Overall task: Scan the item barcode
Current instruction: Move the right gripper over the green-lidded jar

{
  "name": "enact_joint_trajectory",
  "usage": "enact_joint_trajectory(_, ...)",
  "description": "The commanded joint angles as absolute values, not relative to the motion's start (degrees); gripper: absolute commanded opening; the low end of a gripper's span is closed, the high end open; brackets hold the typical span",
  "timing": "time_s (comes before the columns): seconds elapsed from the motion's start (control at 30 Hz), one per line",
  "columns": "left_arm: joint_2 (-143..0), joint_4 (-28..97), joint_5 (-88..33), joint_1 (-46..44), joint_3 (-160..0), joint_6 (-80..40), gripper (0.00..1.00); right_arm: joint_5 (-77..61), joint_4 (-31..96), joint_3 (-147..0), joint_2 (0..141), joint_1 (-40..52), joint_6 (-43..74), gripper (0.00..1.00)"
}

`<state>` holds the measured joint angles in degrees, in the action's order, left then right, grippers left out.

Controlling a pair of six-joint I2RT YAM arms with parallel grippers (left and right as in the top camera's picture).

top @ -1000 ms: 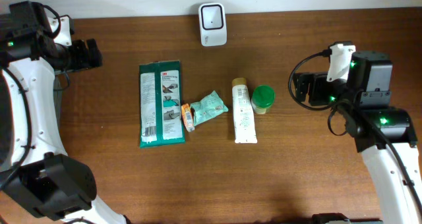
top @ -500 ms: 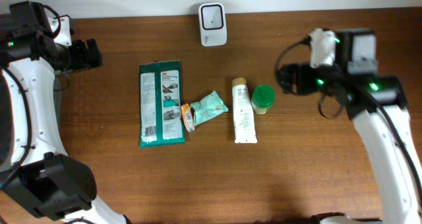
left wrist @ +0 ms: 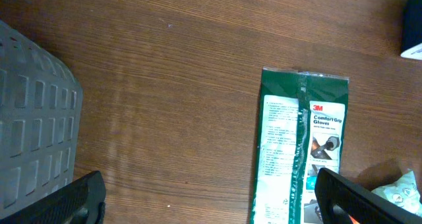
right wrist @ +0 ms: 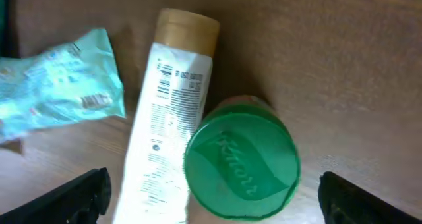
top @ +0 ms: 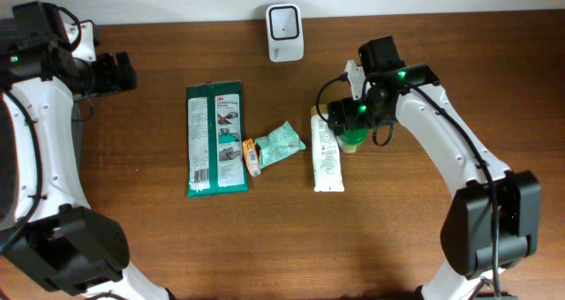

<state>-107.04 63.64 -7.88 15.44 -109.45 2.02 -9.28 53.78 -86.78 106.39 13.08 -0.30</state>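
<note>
A white barcode scanner (top: pixel 284 33) stands at the table's far edge. Below it lie a green glove packet (top: pixel 215 150), a small orange item (top: pixel 252 157), a teal sachet (top: pixel 281 144) and a white tube with a tan cap (top: pixel 326 154). A green-lidded jar (top: pixel 354 139) stands right of the tube. My right gripper (top: pixel 346 115) hovers open over the jar and tube. In the right wrist view the jar's lid (right wrist: pixel 241 165) lies between the spread fingers (right wrist: pixel 82 197), touching neither. My left gripper (top: pixel 124 72) is open at the far left, holding nothing.
In the left wrist view the glove packet (left wrist: pixel 302 151) lies to the right and a grey ribbed panel (left wrist: pixel 33 138) fills the left edge. Bare wood lies between the open left gripper (left wrist: pixel 208 204) fingers.
The right arm has swung from the table's right side leftward, over the green jar and tube. The left arm has stayed still.
</note>
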Motion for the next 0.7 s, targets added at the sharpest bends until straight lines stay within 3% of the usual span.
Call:
enact_joint_trajectory(0.0, -106.7, 63.6, -7.8, 15.4, -109.8, 3.1, 0.99, -4.8, 53.6, -87.7, 108.0, 13.1, -4.5, 1.0)
enact_joint_trajectory(0.33, -106.7, 63.6, -7.6, 15.4, -109.8, 3.1, 0.99, -6.2, 53.6, -87.6, 112.4, 13.1, -6.7, 0.99)
enact_joint_trajectory(0.47, -106.7, 63.6, -7.6, 15.4, -109.8, 3.1, 0.99, -6.0, 53.3, -87.4, 113.4, 13.1, -3.3, 0.84)
enact_joint_trajectory(0.67, -106.7, 63.6, -7.6, 15.4, -109.8, 3.1, 0.99, -5.8, 52.9, -87.5, 114.3, 13.1, 9.3, 0.7)
